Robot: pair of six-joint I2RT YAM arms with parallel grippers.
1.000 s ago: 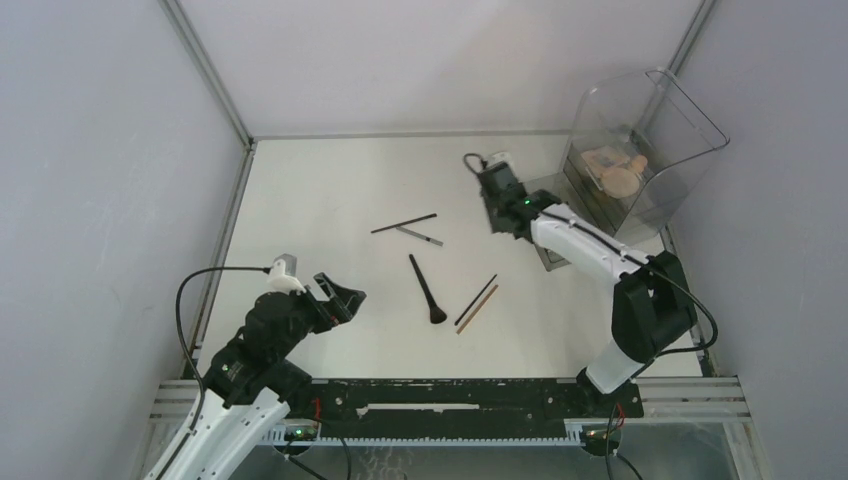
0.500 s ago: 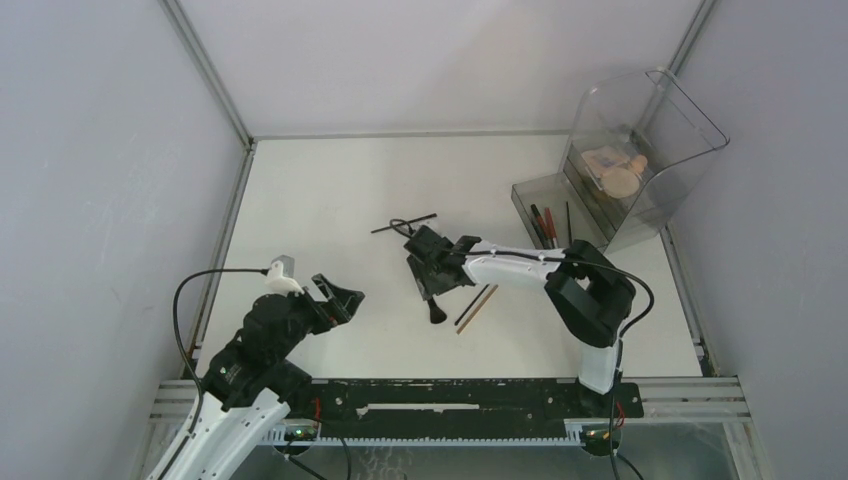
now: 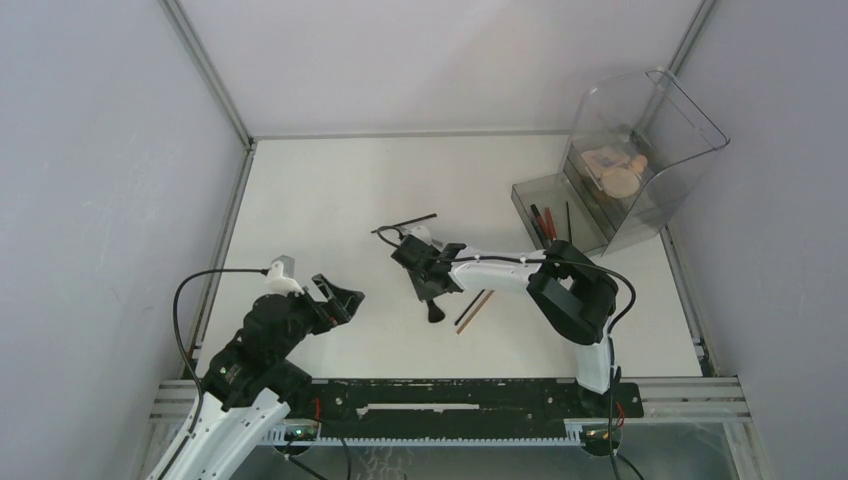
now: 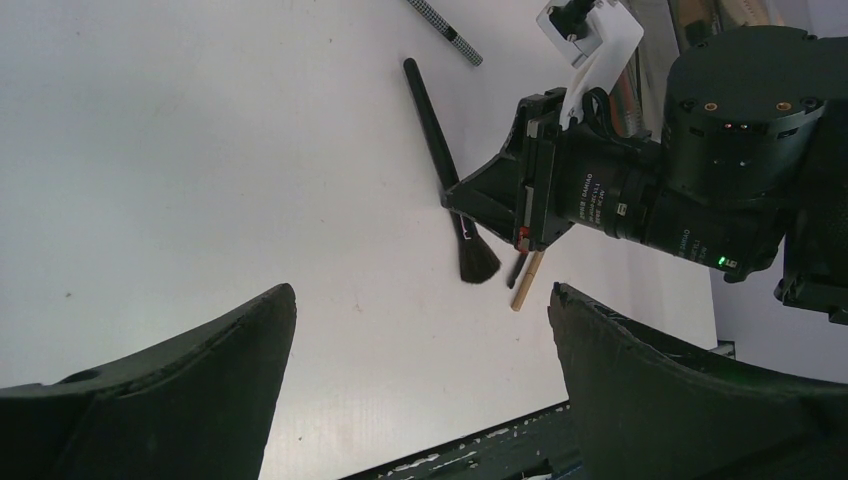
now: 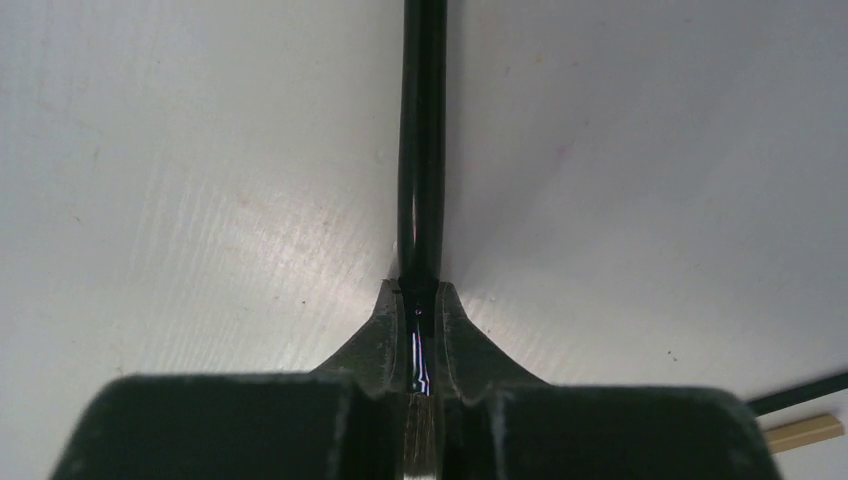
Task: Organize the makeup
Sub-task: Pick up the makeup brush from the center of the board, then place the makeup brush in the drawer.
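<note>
Right wrist view: one black long-handled makeup brush (image 5: 422, 150) lies mid-way across the white bench (image 5: 200, 150), its handle clenched in the right hand (image 5: 418, 300). Four thin pencils lie loose nearby: a black pencil (image 3: 405, 222), a grey patterned pencil (image 4: 445, 20), and a second black pencil (image 4: 516, 270) touching a tan pencil (image 4: 527, 281) beside the bristles. The left hand (image 4: 420, 295) hangs spread wide, empty. A second ago the right hand was at the smoky organizer's drawer (image 3: 522, 195); half a second ago it stood spread over the brush.
</note>
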